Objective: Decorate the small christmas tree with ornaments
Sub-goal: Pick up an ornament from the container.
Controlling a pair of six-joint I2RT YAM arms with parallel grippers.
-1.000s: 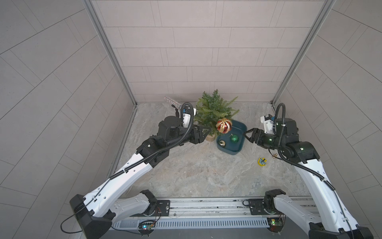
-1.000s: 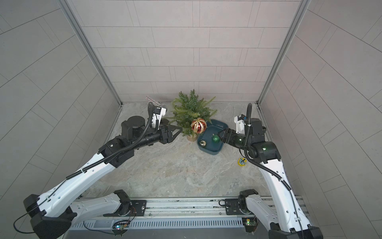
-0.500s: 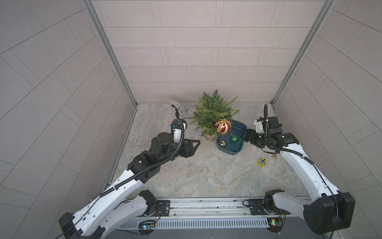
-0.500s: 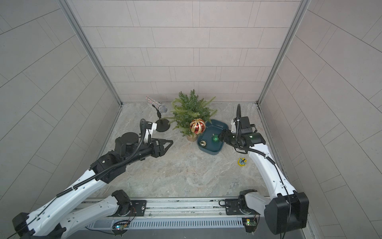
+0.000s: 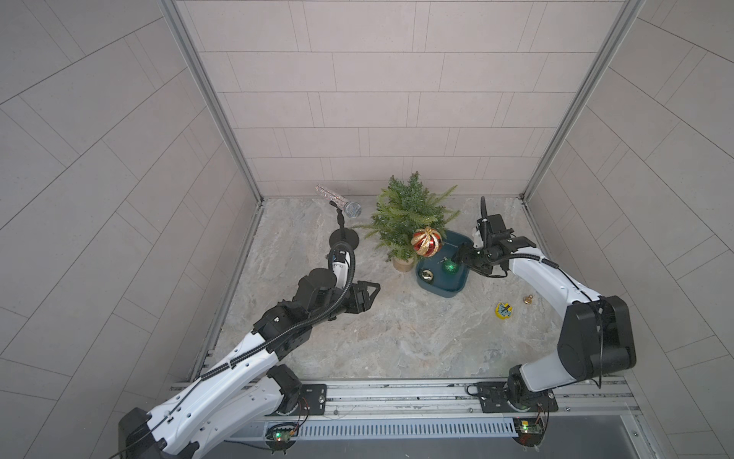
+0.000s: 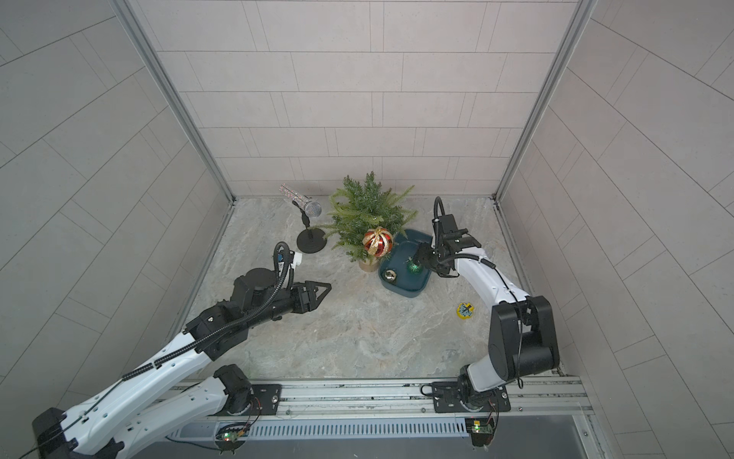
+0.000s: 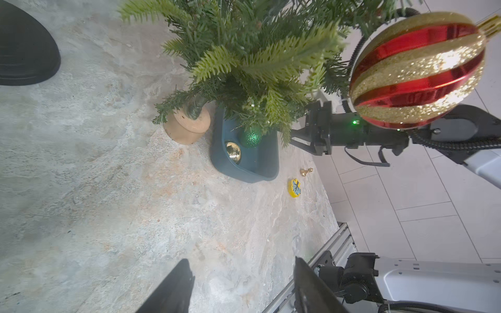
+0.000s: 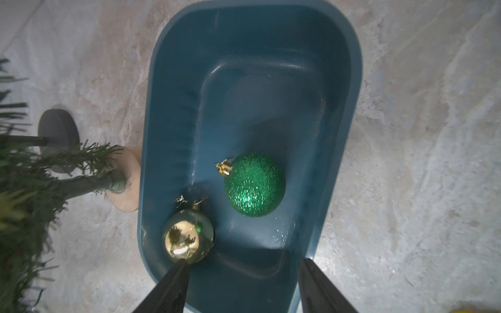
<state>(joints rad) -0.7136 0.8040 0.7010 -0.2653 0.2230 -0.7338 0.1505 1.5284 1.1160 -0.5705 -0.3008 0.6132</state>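
Two to hang — green glitter bauble (image 8: 254, 185), gold bauble (image 8: 188, 238) — lay in the tray (image 8: 271, 40) right of the small christmas tree (image 5: 409, 210); right gripper (image 8: 244, 261) hovered above, jaws spread empty like left gripper's (image 7: 241, 260); cap pinch likely next.

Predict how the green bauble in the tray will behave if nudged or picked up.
Being round, the green bauble would probably roll if nudged, though the tray should contain it. Its glitter coat likely grips better than a shiny surface. Its gold cap suggests a thin, light, possibly fragile shell.
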